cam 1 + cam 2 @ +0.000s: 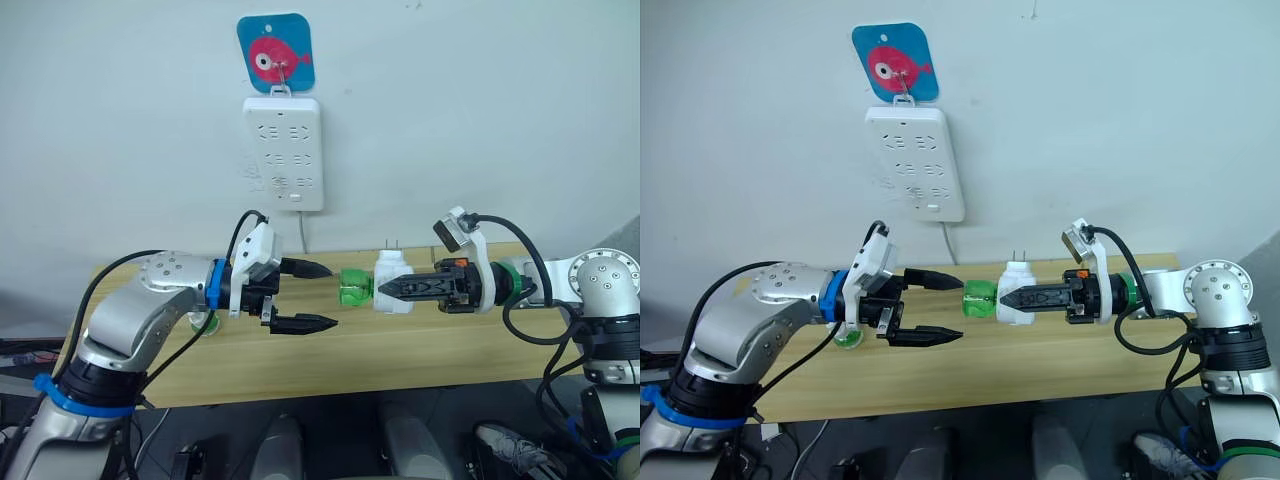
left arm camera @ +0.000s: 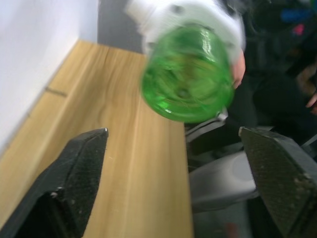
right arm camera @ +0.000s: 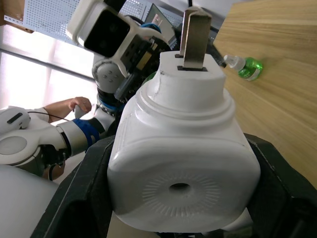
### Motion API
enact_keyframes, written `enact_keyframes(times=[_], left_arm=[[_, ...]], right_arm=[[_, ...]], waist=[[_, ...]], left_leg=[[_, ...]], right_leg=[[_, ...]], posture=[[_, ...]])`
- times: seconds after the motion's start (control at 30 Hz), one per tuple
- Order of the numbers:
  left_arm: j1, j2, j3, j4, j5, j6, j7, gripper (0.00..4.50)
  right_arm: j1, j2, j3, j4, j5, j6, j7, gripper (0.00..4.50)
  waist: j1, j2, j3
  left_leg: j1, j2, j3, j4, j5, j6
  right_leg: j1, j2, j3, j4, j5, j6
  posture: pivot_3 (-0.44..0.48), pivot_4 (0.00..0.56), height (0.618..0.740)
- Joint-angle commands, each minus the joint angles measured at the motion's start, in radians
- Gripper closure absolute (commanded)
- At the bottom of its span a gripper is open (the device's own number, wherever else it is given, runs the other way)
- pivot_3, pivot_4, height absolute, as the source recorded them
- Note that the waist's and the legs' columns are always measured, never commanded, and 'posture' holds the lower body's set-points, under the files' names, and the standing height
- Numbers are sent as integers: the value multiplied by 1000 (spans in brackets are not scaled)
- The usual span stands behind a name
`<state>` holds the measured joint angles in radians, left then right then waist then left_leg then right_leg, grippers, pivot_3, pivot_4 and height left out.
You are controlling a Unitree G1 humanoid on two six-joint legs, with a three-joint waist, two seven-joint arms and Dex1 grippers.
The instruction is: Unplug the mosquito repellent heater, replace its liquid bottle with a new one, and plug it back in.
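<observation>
Your two head views look forward and down over the bench [image 1: 420, 365] toward the wall — same scene, slightly offset. Left wrist view sits close, facing the green bottle [image 2: 187, 74] end-on. Right wrist view sits closer — against the heater [image 3: 181, 148], looking back along the bench.

A plain indoor test room, set up like a corner of a home: a bare white wall [image 1: 500, 120] carries a white socket strip [image 1: 283, 152] under a fish hook, above a light wooden tabletop [image 1: 400, 350].
</observation>
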<state>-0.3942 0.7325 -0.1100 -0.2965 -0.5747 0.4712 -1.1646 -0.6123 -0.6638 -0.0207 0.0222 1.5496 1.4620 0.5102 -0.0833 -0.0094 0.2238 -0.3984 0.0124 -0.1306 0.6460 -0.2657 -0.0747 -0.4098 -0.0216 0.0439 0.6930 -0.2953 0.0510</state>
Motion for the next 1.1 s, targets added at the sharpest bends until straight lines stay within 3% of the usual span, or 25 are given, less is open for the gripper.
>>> enact_keyframes(times=[0.03,0.37,0.47,0.63,0.83,0.9,1.03,1.1], left_arm=[[29,-68,39,29,144,-340,22,101],[39,-150,-10,89,228,-620,-20,101],[38,-148,-23,114,247,-648,-27,723],[22,-163,-28,125,255,-651,-10,2249],[-4,-135,-12,89,191,-529,-35,2312],[-23,-91,-15,52,126,-354,-42,2312],[-198,53,15,114,-250,415,-31,2312],[-257,78,26,172,-335,590,-37,2312]], right_arm=[[-28,5,-37,-8,43,3,-13,1437],[-37,23,-31,-22,56,7,-36,1438],[-40,26,-32,-23,57,7,-40,1438],[-38,30,-33,-26,64,6,-49,1438],[-37,31,-31,-32,50,8,-44,1438],[-36,26,-27,-41,35,13,-30,1438],[-33,9,-9,-77,-16,21,24,1438],[-35,10,-8,-77,-24,19,39,1438]], waist=[[2,0,0],[1,0,0],[1,0,0],[0,0,0],[-1,0,0],[-2,0,0],[-5,0,3],[-6,0,4]], left_leg=[[0,0,0,0,0,0],[0,-1,0,0,0,0],[0,-1,0,0,0,0],[0,-1,0,0,0,0],[0,-1,-1,0,0,0],[0,-1,-1,0,0,0],[0,0,-3,1,0,1],[1,-1,-3,1,0,1]], right_leg=[[0,0,0,0,0,0],[0,0,0,0,0,0],[0,0,0,1,0,0],[0,0,0,1,0,0],[0,0,0,1,0,0],[0,0,0,1,0,0],[0,1,-2,3,0,0],[0,1,-2,4,0,1]], posture=[[-87,214,725],[-84,213,725],[-84,213,725],[-89,214,725],[-88,215,725],[-80,216,725],[-69,218,725],[-70,218,725]])
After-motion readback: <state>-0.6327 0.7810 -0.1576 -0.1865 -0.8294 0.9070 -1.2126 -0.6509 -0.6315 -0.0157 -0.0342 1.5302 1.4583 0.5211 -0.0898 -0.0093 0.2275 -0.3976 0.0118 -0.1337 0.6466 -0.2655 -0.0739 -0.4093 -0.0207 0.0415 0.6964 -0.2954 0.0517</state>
